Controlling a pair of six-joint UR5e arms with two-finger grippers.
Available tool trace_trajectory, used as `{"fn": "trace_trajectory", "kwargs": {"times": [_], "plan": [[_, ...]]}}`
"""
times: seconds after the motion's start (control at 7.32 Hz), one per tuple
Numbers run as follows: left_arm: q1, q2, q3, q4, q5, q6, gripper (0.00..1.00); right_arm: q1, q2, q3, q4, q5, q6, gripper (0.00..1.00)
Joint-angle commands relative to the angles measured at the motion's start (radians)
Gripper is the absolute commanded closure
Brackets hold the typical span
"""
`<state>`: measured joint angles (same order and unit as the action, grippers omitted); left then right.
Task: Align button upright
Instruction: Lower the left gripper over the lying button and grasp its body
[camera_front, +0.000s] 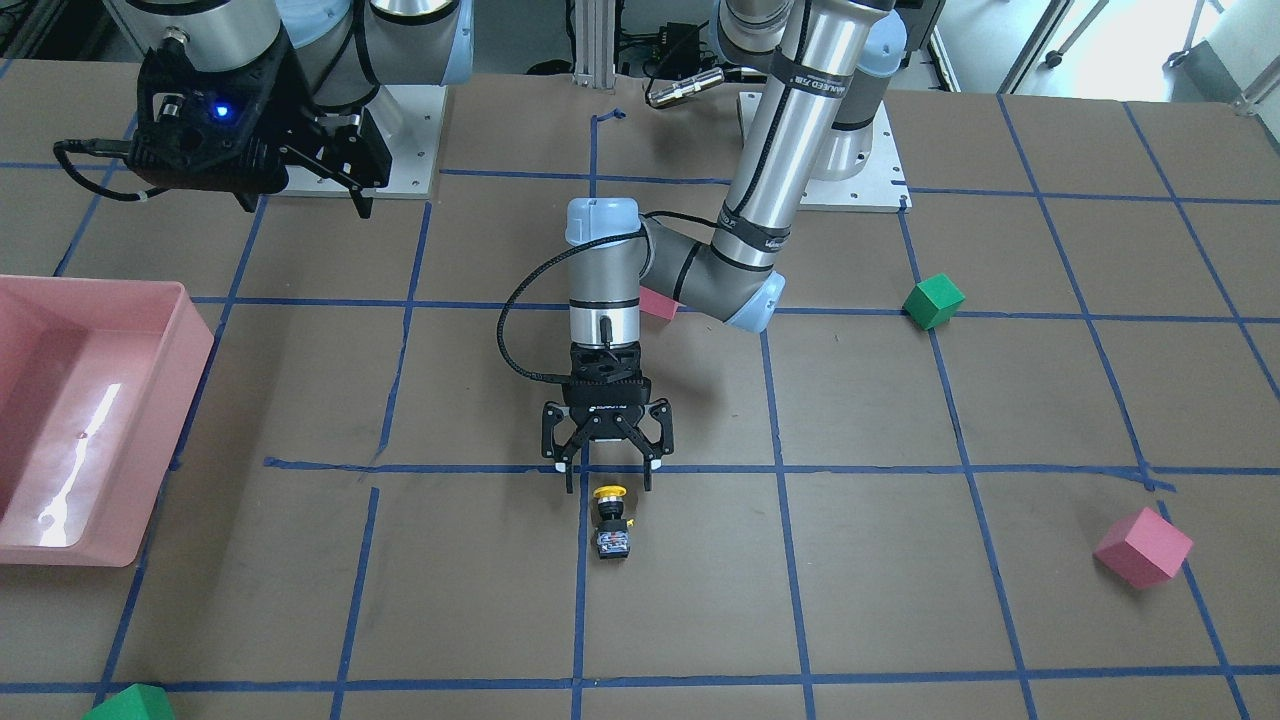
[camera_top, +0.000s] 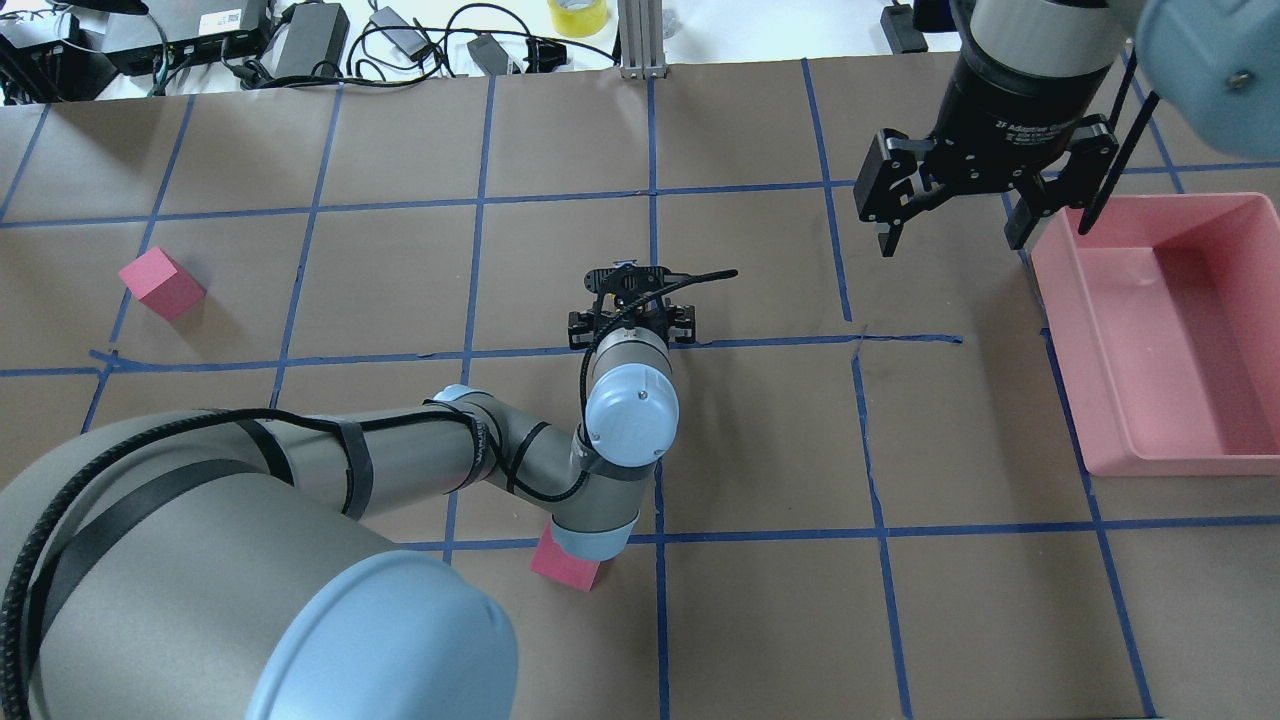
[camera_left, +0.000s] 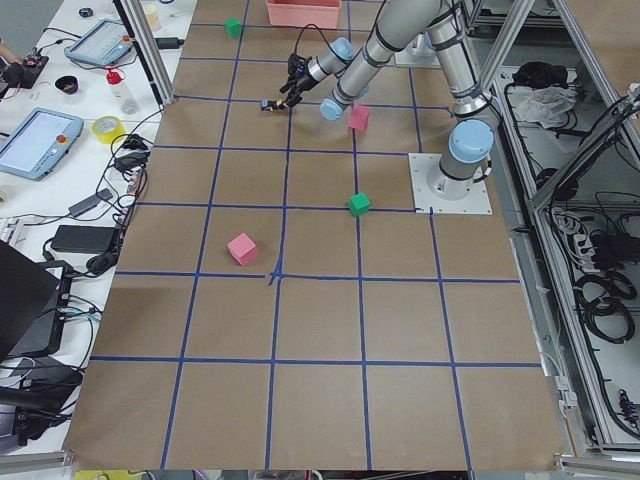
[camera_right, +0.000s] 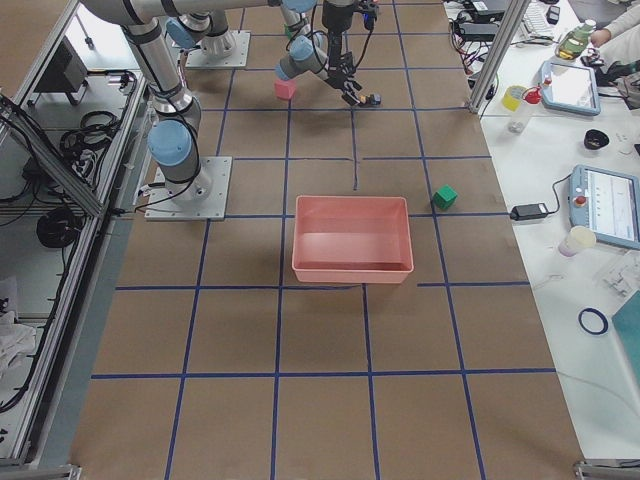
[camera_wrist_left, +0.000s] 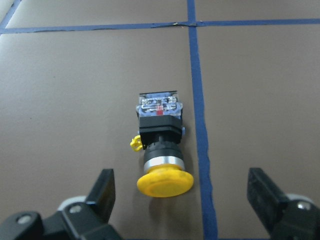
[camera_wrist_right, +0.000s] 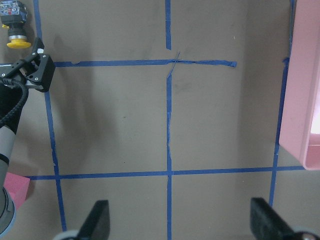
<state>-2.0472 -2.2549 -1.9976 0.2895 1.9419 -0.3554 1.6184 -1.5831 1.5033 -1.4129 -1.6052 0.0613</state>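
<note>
Button (camera_front: 611, 522) is not yet upright: you have it lying on its side on the worktop (camera_front: 900, 600). Your left pincer (camera_front: 609, 486) is released and grasps nothing, jaws spread wide, with the yellow cap just ahead of the gap between them. The button's long axis runs straight away from that pincer, cap nearest and base block farthest, just beside a blue tape line (camera_wrist_left: 197, 100). Judgement: the left arm is far nearer, and the coming grasp turns on closing across the body. Your right pincer (camera_top: 950, 240) is also released, well apart, near the pink tray (camera_top: 1065, 340).
</note>
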Motion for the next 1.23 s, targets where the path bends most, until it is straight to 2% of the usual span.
{"fn": "trace_trajectory", "kwargs": {"times": [0.0, 0.27, 1.09], "plan": [[0.013, -0.012, -0.004, 0.002, -0.014, 0.000, 0.07, 0.000, 0.000, 0.003, 0.000, -0.036, -0.001, 0.00], [0.013, -0.021, 0.003, 0.000, -0.017, 0.001, 0.16, 0.000, 0.000, 0.003, -0.001, -0.047, -0.001, 0.00], [0.013, -0.023, 0.008, 0.000, -0.051, 0.003, 0.22, 0.000, 0.000, 0.003, -0.001, -0.047, -0.001, 0.00]]}}
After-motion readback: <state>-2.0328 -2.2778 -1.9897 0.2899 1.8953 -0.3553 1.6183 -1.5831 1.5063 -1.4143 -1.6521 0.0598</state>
